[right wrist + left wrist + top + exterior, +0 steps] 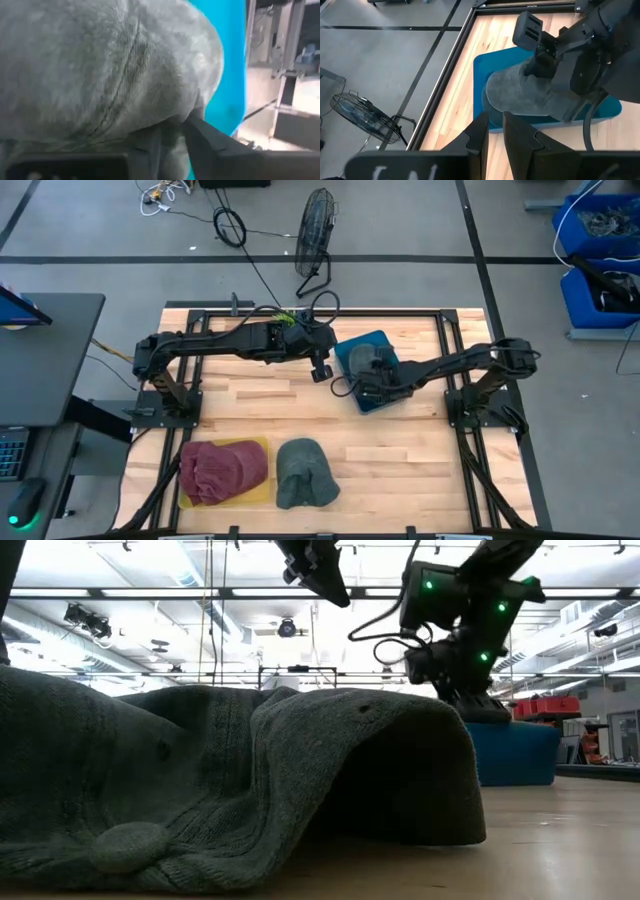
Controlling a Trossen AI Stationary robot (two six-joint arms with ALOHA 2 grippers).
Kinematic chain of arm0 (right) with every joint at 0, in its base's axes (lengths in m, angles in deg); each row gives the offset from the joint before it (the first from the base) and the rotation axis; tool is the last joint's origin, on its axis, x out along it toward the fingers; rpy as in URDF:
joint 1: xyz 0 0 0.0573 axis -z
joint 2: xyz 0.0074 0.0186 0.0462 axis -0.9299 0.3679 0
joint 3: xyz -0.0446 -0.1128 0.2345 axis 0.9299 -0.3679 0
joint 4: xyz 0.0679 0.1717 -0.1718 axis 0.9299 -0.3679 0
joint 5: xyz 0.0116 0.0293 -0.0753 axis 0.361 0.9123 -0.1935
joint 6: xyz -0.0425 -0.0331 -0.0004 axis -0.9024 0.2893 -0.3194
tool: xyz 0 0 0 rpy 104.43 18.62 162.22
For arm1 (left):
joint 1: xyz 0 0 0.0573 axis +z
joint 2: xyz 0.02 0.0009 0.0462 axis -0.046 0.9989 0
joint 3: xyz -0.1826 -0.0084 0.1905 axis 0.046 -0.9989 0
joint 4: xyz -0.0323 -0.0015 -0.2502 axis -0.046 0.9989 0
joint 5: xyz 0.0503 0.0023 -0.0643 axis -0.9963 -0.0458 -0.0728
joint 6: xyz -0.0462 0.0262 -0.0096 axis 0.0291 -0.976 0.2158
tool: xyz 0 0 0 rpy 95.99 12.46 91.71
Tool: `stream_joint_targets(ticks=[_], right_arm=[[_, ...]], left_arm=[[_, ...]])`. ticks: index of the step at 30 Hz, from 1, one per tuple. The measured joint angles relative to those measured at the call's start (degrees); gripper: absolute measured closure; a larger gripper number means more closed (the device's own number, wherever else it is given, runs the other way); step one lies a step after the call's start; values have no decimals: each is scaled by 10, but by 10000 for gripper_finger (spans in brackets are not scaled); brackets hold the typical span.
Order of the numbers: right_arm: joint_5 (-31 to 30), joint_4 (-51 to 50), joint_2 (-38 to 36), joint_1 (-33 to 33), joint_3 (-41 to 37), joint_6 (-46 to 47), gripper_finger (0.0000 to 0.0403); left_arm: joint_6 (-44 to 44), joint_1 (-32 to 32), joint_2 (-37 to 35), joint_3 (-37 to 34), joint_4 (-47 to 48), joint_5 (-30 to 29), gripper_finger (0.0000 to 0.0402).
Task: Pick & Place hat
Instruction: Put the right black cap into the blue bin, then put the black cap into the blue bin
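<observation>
A grey hat point(372, 360) lies on a blue mat point(350, 350) at the table's far middle, and my right gripper point(368, 387) is opening on it. In the left wrist view the hat point(530, 95) spreads over the mat point(482, 65) under the right gripper point(540, 60). My left gripper point(320, 370) hovers just left of the mat, above the table, fingers nearly together point(495, 132), holding nothing. A red hat point(222, 468) rests on a yellow mat point(255, 445) near the front edge. A grey-green hat point(305, 473) lies flat beside it. My right gripper is letting go of the grey hat's cloth point(172, 125) between its two fingers point(210, 142). It comes slanting down from the table's right side. The hat lies on the blue mat point(232, 75) and is not lifted clear.
The grey-green hat point(230, 780) fills the low view's foreground, with the blue mat point(515, 752) far behind it. Black frame rails point(440, 330) border the table. A floor fan point(315, 230) stands beyond the far edge. Bare wood point(300, 410) lies between the mats.
</observation>
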Motion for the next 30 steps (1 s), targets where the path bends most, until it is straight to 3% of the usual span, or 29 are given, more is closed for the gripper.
stream_joint_targets(ticks=[12,20,24,30], right_arm=[[-30,-107,-21,2,78,-115,230],[-28,-274,-71,2,155,11,224],[-24,-323,-115,2,186,68,225],[81,-327,-184,1,190,87,225]], left_arm=[[19,0,0,0,15,0,342],[30,-8,-1,0,25,0,342],[39,-20,-12,1,76,0,342],[122,-50,-46,1,195,1,342]])
